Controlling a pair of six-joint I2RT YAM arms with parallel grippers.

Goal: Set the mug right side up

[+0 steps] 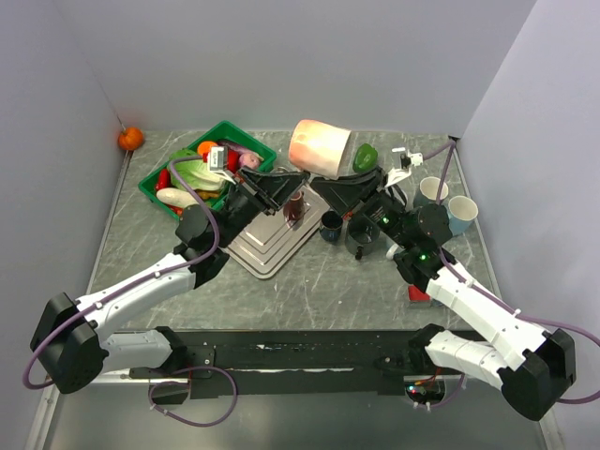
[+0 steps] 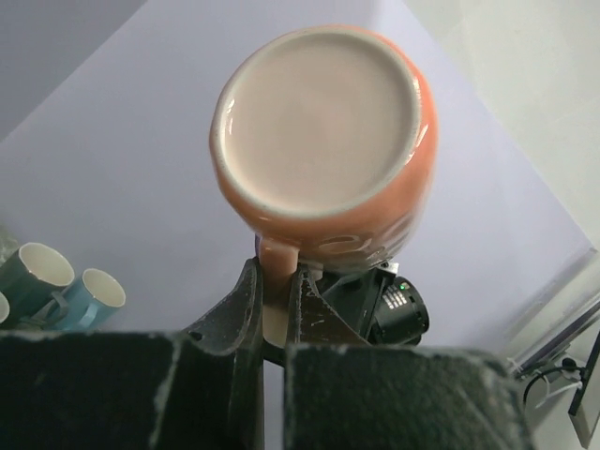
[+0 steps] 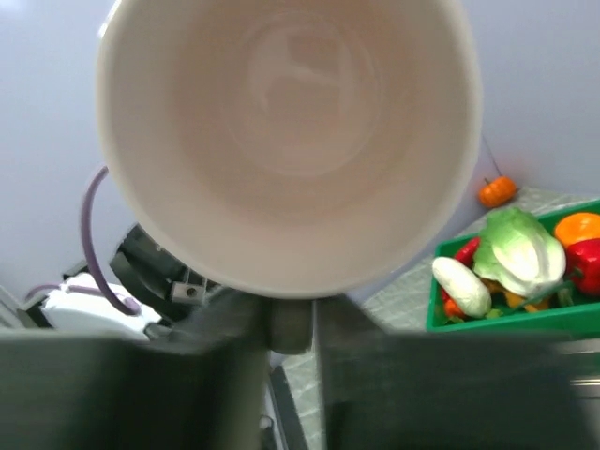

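From my console I saw one orange mug [image 1: 321, 145] held up off the table [image 1: 309, 281], between the two arms and toward the back of the workspace. It lay on its side in the air, neither upright nor upside down. Its long axis ran roughly level from left to right. The flat base faced the left wrist camera and the open mouth faced the right one. In both wrist views the handle [image 2: 275, 262] hung at the lower side of the body.

The left gripper [image 2: 279, 309] had its fingers pressed together on that handle, one on each flank. The right gripper [image 3: 291, 328] had its fingers drawn close just under the lower rim, with a mug-coloured piece nipped between them. That view was too blurred for me to tell which part of the mug it was.

Counting from overhead, there were two dark cups [image 1: 330, 225] standing together near the middle. Two pale-lined mugs [image 1: 431, 190] stood beside the right wall, and the left wrist view cut off what looked like a third at its edge. One dark red cup [image 1: 294, 208] sat on the single metal tray [image 1: 272, 248]. There was one green basket [image 1: 153, 178] of vegetables at the back left. One small orange fruit [image 1: 129, 138] sat in the far left corner, and one green pepper [image 1: 366, 157] lay just to the right of the mug.
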